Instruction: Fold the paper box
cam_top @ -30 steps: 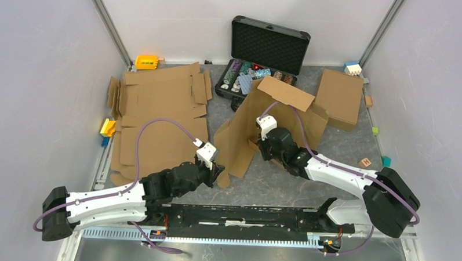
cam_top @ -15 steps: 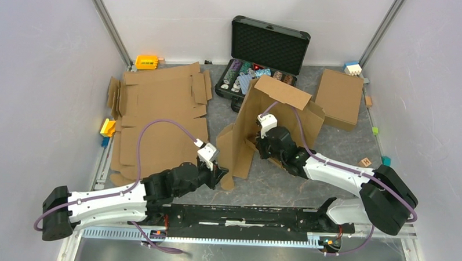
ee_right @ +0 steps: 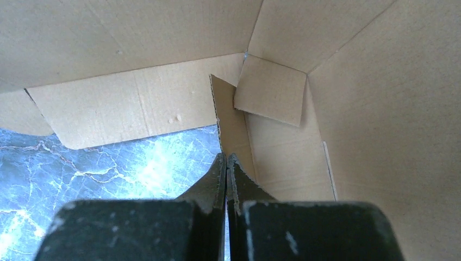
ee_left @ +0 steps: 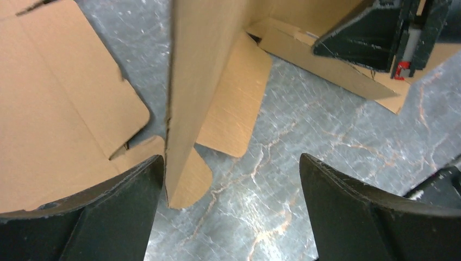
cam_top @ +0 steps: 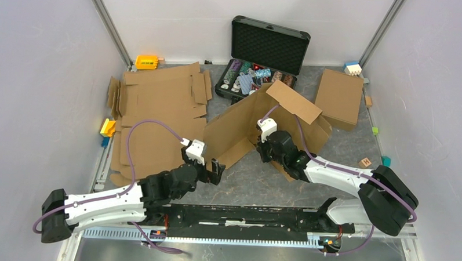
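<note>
**Status: paper box [cam_top: 240,122] half-up on desk [cam_top: 256,186]**

Left jaws wide, empty; a raised panel edge stands just beside 1 finger [ee_left: 108,217]. The paper box sits mid-desk, half erected. Judged light, stiff corrugated, hinging only at creases; floppy unsupported. Take panel edges near creases, not tabs. Right jaws shut at an inner flap edge; can't tell if pinching.

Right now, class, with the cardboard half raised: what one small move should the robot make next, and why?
Probably ease the left hand forward onto the standing panel of the paper box, then close. That hand is wide open and holds nothing; the panel's lower corner stands just inside the gap, beside one finger. The right hand, shut, is inside the box by a flap.
</note>
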Motion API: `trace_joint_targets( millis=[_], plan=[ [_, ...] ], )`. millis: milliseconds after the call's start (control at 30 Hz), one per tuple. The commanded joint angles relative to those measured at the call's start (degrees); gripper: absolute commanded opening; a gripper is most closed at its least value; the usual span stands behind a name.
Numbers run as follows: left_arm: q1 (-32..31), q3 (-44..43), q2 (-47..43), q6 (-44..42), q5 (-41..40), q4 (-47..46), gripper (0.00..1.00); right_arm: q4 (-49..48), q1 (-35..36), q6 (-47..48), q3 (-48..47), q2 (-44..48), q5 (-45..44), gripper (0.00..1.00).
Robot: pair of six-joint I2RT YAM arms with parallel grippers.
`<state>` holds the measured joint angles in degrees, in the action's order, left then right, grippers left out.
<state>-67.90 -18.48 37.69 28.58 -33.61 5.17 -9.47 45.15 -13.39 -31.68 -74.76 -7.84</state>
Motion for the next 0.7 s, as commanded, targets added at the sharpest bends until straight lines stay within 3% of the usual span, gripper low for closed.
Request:
trace_joint_targets(
  millis=[0,133,367,667],
  plan=[
    [2.0,-0.7,1.2,-6.4,-6.4,-7.9,1.0,0.9,-0.2,2.4,0.7,0.4,-0.2,0.0],
    [7.3,0.0,-1.2,-8.2,0.9,-9.3,1.0,1.2,-0.2,2.9,0.3,0.1,0.6,0.0],
    [14.9,3.1,-13.6,-15.1,16.5,-14.5,1.0,2.0,-0.1,4.0,-0.5,0.0,2.1,0.0],
    [15.3,-1.1,-6.6,-12.7,20.1,-16.4,0.96,2.9,-0.1,5.1,-1.4,0.1,3.2,0.0]
  ],
)
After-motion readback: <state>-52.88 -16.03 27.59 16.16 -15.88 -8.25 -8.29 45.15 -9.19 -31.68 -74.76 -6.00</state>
